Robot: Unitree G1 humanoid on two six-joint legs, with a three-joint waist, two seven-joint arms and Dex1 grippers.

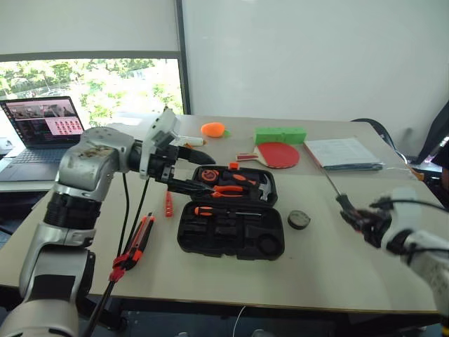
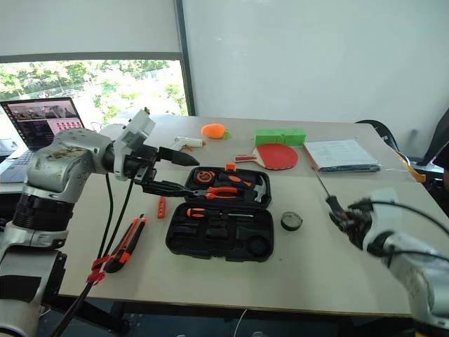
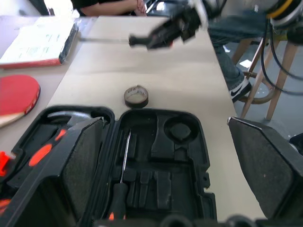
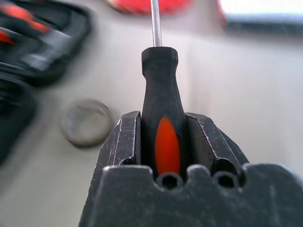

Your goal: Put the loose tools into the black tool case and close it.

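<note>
Behind the bench stands a white wall. No writing can be read. Right tool grips a screwdriver, lifted off the bench, beside the tape roll. Left tool hangs wide apart over the open black tool case.

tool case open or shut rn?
Open. The black tool case lies flat on the table with both halves spread, slots facing up; one screwdriver already sits in the near half.
</note>
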